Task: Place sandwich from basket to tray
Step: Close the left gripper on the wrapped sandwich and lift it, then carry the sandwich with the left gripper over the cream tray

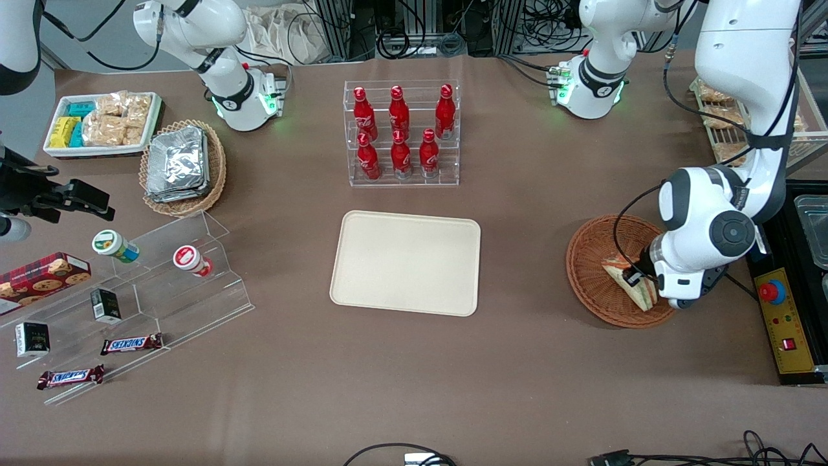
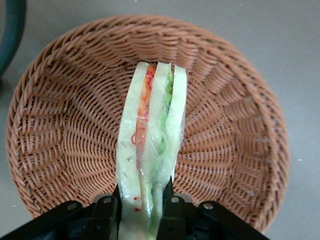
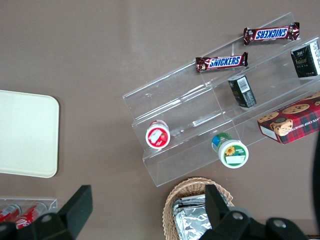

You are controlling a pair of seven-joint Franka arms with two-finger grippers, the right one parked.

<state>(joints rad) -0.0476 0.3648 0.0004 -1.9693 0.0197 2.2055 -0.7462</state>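
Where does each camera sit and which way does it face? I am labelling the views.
Front: faces both arms, high above the table; tray mid-table.
Left wrist: looks along the gripper, jaws shut on the sandwich over the basket.
Right wrist: looks down past parked fingers.
Shared: sandwich and basket, front and left wrist.

Only readable text I can spot is "SNICKERS" on the two chocolate bars (image 3: 221, 62) (image 3: 271, 33) lying on the clear acrylic step shelf (image 3: 200, 125). The small black boxes, the lidded cups and the red bottles have labels too tiny to make out. The gripper (image 2: 142, 202) sits down in the basket (image 2: 65, 130).
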